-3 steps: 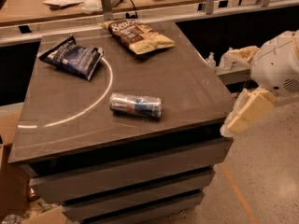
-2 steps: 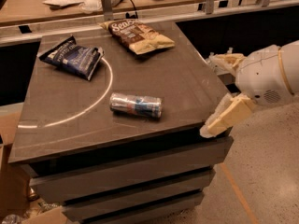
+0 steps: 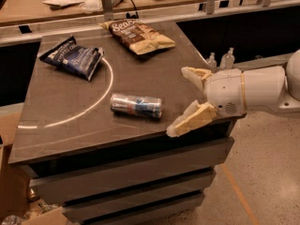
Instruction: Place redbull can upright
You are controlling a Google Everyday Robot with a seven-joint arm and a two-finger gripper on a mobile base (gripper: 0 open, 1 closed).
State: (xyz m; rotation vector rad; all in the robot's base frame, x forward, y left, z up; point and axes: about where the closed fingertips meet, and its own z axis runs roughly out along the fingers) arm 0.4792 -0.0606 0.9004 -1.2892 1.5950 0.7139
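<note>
— Where's the redbull can?
— I see it lying on its side mid-way across the counter, silver ends, blue-and-red middle.
— And the hand?
— Just right of the can, at the counter's edge, fingers spread wide, holding nothing.

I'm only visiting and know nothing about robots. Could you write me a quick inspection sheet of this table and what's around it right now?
Surface: dark table top marked with a pale curved line.
Job's things: redbull can lying on its side near the middle, not upright.
Clutter: blue chip bag at back left; tan chip bag at back centre.
Grippers: gripper over the table's right edge, fingers open toward the can, apart from it, holding nothing.
Cables: one dark cable on the bench behind.
Surroundings: wooden bench behind the table; two small bottles beyond its right side; cardboard box at lower left.
</note>
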